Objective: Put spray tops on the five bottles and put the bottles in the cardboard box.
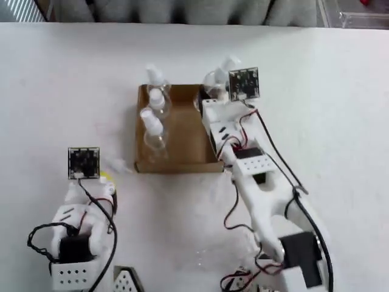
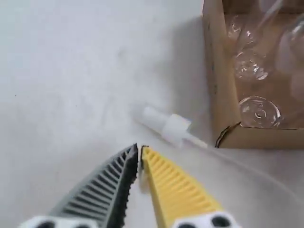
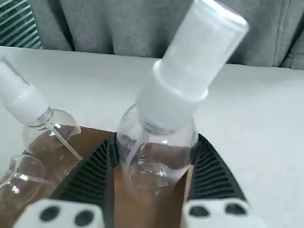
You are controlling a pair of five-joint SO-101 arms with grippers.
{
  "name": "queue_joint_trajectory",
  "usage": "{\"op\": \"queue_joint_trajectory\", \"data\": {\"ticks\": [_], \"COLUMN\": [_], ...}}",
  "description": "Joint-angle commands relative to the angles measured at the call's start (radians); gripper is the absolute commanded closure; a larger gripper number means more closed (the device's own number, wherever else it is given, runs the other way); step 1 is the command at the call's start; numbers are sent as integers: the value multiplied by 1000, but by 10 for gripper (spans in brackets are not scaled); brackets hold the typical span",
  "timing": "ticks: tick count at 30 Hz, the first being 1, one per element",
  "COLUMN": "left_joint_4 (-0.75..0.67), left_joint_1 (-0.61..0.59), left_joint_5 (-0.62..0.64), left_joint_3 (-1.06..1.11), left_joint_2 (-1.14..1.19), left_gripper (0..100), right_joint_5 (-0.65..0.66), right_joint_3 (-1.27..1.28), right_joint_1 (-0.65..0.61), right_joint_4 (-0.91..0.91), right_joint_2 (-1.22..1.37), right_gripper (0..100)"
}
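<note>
Bottles in this task are small, clear and thin-walled, and they look empty. I judge them very light, smooth enough to slip, easy to tip, and likely to dent under a hard squeeze. The safest hold is across the round body just below the shoulder. That is where the right gripper (image 3: pixel 156 173) has the held bottle (image 3: pixel 156 142): its black jaws are clamped on either side of the body. The bottle leans, with a white fitted top (image 3: pixel 190 71) already on it. From above, it sits at the far right corner of the cardboard box (image 1: pixel 179 165)

One loose spray top (image 2: pixel 166 126) lies on the table (image 2: pixel 71 71) just beside the box's near left corner. Its thin dip tube points toward the box wall. It looks stiff, very light and likely to roll. I would take it by the collar, not by the tube, which would probably bend. The left gripper (image 2: pixel 140 151) points at it from close by, jaws pressed tip to tip with nothing between them

By my count, three capped bottles (image 1: pixel 155 115) stand in a row along the box's left wall. With the one in the right gripper, that makes four bottles. Four tops are fitted and one is loose, which makes five tops. I cannot pick out a fifth bottle with any certainty
</note>
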Motion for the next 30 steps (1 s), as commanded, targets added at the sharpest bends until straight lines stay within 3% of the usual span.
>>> {"op": "queue_joint_trajectory", "data": {"ticks": [1, 11, 16, 30], "left_joint_4": [3, 3, 3, 3], "left_joint_1": [-10, -10, -10, -10], "left_joint_5": [-9, -9, -89, -97], "left_joint_3": [-2, -2, -2, -2], "left_joint_2": [-12, -12, -12, -12], "left_gripper": [977, 976, 977, 977], "right_joint_5": [11, 14, 152, 153], "right_joint_3": [-124, -227, -232, -233], "right_joint_1": [15, 15, 12, 5], "right_joint_4": [-21, -21, -25, -25], "right_joint_2": [64, 242, 282, 340], "right_gripper": [984, 984, 984, 983]}}
